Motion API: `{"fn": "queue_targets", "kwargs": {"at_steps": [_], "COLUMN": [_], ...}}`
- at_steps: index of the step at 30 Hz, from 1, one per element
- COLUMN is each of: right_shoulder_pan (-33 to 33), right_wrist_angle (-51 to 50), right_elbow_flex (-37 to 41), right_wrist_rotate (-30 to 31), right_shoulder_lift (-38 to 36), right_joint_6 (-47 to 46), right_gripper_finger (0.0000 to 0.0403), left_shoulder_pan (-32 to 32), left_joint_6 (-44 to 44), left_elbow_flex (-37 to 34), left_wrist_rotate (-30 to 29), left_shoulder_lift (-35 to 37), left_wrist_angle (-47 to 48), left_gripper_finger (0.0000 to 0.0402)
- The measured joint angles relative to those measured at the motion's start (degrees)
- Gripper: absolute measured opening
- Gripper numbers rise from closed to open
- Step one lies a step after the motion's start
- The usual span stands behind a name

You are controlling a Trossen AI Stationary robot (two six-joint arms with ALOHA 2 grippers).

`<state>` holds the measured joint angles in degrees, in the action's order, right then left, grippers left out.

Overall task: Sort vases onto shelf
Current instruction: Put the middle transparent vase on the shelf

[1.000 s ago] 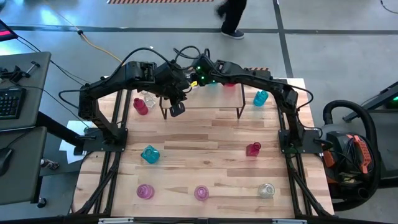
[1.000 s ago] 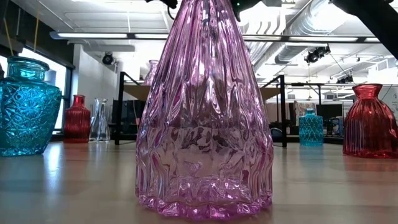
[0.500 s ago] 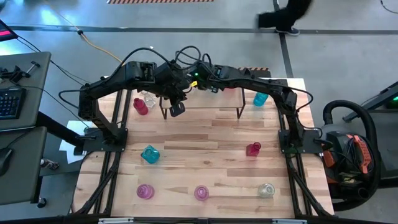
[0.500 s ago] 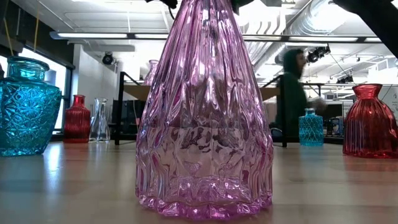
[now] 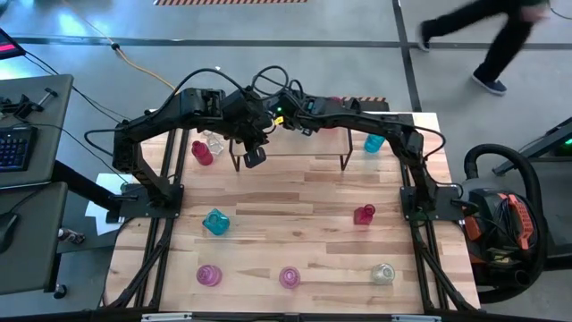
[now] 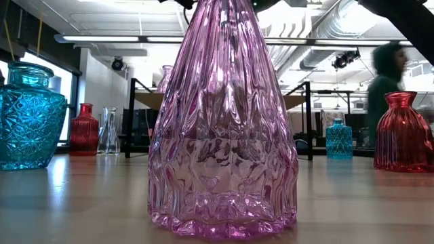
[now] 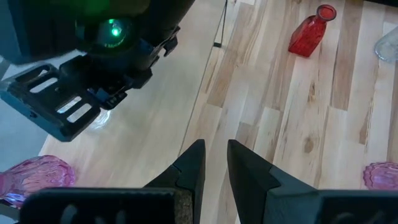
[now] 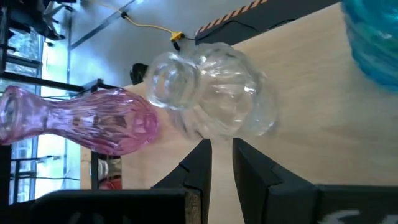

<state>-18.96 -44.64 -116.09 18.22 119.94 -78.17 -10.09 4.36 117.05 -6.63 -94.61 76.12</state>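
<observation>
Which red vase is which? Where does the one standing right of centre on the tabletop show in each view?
High view: red vase, right of centre.
Low view: far right, upright.
Left wrist view: on the tabletop beyond the shelf edge.
Right wrist view: not in it.
Shared landmark: the shelf.

The light-wood shelf [image 5: 290,143] on black legs stands at the worktop's far edge, carrying a clear vase [image 8: 214,99], a pink vase [image 8: 81,121] and a teal one. Loose vases stand upright around the worktop: red [image 5: 364,214], teal [image 5: 215,222], pink [image 5: 290,277], clear [image 5: 382,274]
</observation>
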Motion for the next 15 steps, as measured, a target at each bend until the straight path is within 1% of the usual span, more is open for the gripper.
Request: {"fn": "queue_targets", "kwargs": {"at_steps": [9,15], "right_shoulder_pan": [-0.15,-0.14], "right_wrist_angle": [0.57,0.21], "right_elbow_flex": [0.0,0.0], "right_wrist_rotate": [0.93,-0.19], "right_shoulder_lift": [0.08,-0.13], "right_joint_6": [0.14,1.48], "right_gripper_finger": [0.0049,0.0049], "left_shoulder_pan": [0.0,-0.02], "left_joint_6": [0.0,-0.02], "left_elbow_flex": [0.0,0.0], "left_wrist_rotate": [0.0,0.02], "left_shoulder_lift": [0.0,0.0], "left_wrist_angle": [0.01,0.01], "left_gripper_finger": [0.0058,0.0058]}}
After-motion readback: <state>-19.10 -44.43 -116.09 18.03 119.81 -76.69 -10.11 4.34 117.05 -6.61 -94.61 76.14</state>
